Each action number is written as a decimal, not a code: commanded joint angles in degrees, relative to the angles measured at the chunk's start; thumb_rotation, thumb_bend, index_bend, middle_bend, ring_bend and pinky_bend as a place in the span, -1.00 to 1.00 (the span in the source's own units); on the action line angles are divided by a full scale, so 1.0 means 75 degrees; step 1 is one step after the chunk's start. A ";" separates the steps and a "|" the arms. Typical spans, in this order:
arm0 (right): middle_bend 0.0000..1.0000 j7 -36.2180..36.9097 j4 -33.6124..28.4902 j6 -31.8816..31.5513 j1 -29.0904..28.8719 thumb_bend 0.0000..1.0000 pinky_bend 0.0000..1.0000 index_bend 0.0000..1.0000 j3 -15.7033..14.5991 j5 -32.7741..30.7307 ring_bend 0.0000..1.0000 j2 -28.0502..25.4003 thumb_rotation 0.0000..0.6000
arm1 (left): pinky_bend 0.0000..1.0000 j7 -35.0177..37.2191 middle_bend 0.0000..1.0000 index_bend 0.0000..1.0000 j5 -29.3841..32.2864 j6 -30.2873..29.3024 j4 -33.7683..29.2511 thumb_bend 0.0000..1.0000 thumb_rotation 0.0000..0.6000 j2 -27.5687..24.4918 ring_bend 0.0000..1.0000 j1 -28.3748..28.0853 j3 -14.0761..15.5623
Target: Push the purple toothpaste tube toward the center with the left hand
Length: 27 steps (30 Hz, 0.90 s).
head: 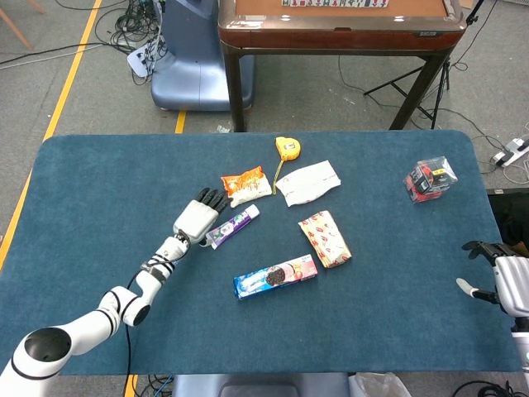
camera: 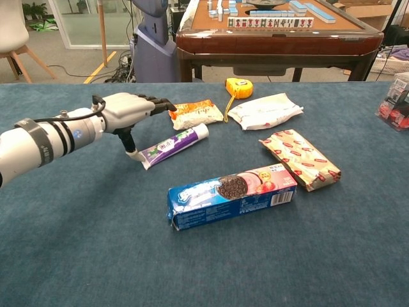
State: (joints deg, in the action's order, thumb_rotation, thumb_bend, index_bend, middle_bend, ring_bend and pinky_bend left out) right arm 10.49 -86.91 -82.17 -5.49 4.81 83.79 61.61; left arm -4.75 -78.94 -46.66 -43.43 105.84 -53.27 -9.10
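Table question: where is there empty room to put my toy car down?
Bare blue table lies left of the left hand, and also between the patterned packet and the right hand. The middle is crowded: toothpaste tube, cookie box, orange snack bag.
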 commanded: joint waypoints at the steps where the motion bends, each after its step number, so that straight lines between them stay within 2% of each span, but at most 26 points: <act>1: -0.09 0.0024 0.0006 -0.0035 0.0017 -0.74 0.12 -0.23 0.0013 -0.0005 -0.25 -0.0011 1.00 | -0.94 -0.0010 -1.00 -1.00 0.0006 0.0012 0.0021 -0.94 1.00 0.0029 -1.00 -0.0033 -0.0008; 11: -0.09 0.0182 0.0003 -0.0185 0.0098 -0.74 0.12 -0.23 0.0036 0.0018 -0.25 -0.0084 1.00 | -0.94 0.0035 -1.00 -1.00 0.0076 0.0185 0.0331 -0.94 1.00 0.0197 -1.00 -0.0192 -0.0043; 27: -0.09 0.0199 -0.0003 -0.0226 0.0122 -0.74 0.12 -0.23 0.0040 0.0054 -0.25 -0.0093 1.00 | -0.94 0.0145 -1.00 -1.00 0.0325 0.0214 0.0673 -0.94 1.00 0.0398 -1.00 -0.0398 -0.0310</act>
State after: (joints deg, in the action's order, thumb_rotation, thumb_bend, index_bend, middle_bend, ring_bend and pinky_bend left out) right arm 11.98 -86.94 -83.87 -4.58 5.11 84.20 60.92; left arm -3.60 -76.54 -45.06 -38.45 108.76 -56.20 -11.39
